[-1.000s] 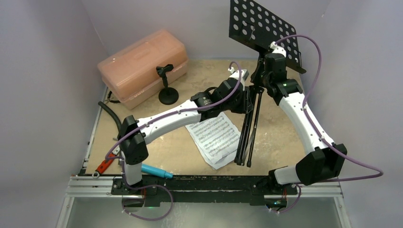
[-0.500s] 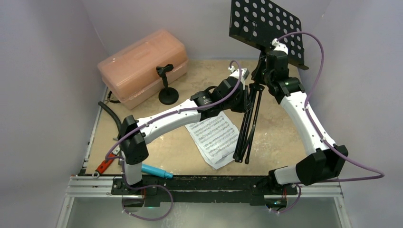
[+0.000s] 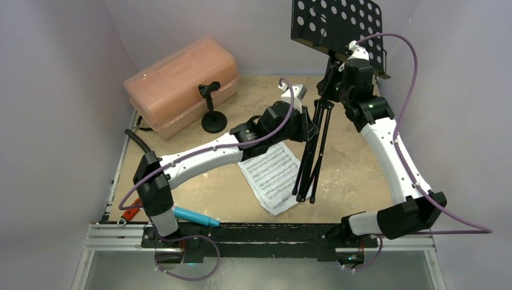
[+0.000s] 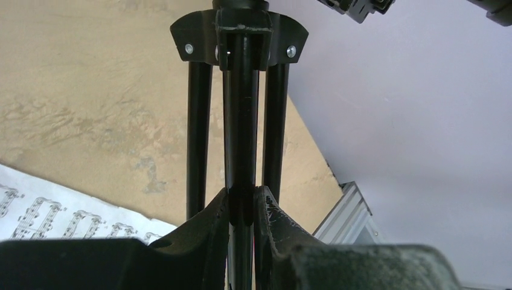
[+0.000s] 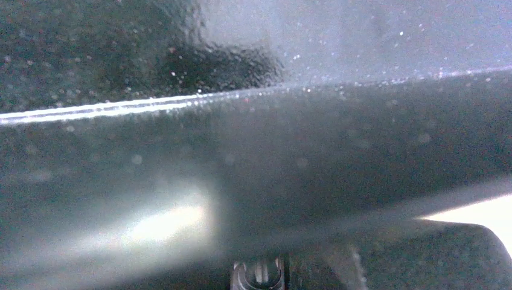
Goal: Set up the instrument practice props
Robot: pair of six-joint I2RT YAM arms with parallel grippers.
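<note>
One black tripod music stand (image 3: 338,24), perforated desk, legs folded, upright; centre pole clamped by left end effector (image 4: 241,202). Right end effector (image 3: 339,81) under desk, grip not discernible. Two white sheet-music pages (image 3: 272,175) overlapped beside legs. One round-based mic stand (image 3: 211,109) beside pink box (image 3: 181,84). One cyan microphone (image 3: 194,216) at near edge of surface (image 3: 356,169).

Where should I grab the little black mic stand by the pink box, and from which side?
Probably the mic stand by its thin upright stem, above the round base. Come from the right: the pink box crowds its left and back.
</note>
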